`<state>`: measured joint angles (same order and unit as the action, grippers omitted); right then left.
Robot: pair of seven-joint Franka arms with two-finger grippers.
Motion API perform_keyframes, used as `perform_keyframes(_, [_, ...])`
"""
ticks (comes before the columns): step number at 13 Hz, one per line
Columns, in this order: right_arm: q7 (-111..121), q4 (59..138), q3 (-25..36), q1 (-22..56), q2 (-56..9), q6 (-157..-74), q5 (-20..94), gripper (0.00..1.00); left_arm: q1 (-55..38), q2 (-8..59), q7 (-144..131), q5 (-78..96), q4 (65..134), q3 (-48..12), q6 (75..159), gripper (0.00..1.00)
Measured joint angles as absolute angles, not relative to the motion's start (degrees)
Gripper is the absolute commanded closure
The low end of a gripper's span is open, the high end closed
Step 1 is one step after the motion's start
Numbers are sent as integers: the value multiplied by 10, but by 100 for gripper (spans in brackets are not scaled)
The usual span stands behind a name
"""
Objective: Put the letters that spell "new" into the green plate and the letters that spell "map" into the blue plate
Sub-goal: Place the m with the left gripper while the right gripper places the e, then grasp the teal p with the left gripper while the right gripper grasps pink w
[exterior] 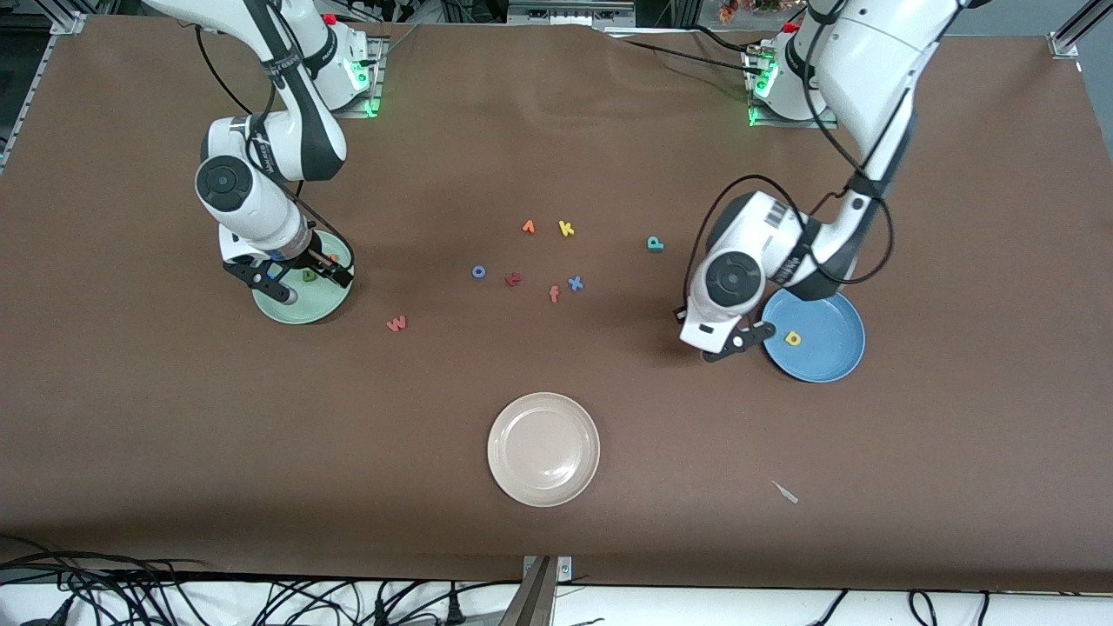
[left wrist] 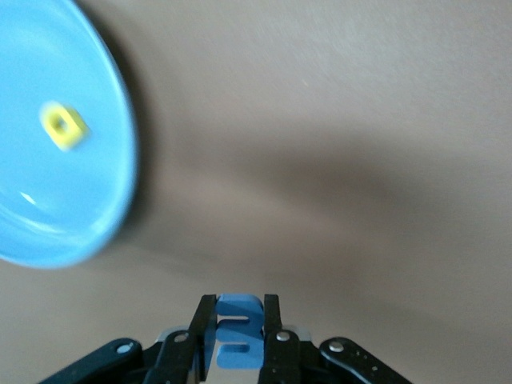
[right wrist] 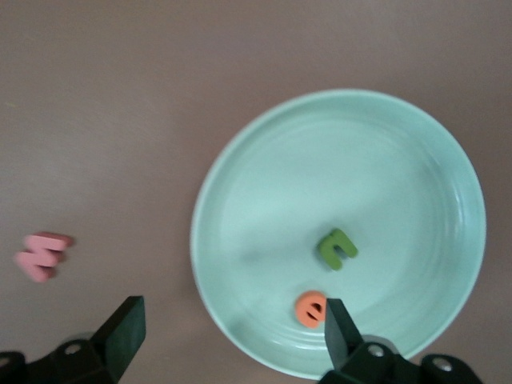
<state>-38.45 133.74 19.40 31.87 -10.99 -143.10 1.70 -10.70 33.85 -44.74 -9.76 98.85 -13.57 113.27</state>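
Left gripper (left wrist: 240, 340): my jaws pinch the blue "m" (left wrist: 238, 332), up in the air beside the blue plate (exterior: 826, 356).
Blue plate: holds the yellow "a" (exterior: 792, 338).
Right gripper (right wrist: 232, 328): my jaws stand wide and empty over the green plate (right wrist: 264, 200).
Green plate: holds the green "n" (right wrist: 337, 248) and orange "e" (right wrist: 310, 308).
Table (exterior: 174, 452): pink "w" (exterior: 396, 323) near the green plate; teal "p" (exterior: 655, 244) out toward the middle.
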Motion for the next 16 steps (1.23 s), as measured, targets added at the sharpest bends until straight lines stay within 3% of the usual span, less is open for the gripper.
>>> perform_keyframes(6, [-128,1308,145,325,-115,-1429,17,0,4,344,-58,-100,968,-131,1079,96])
perform_keyframes(8, [-70,1299,143,324,-127,-1429,17,0,29,355,70,-113,969,-127,1083,17])
perform_keyframes(9, [-64,1291,143,324,-137,-1429,17,0,43,362,129,-113,969,-127,1095,0])
perform_keyframes(16, [-243,1229,143,323,-183,-1429,20,1,51,362,100,-84,967,-161,1104,0])
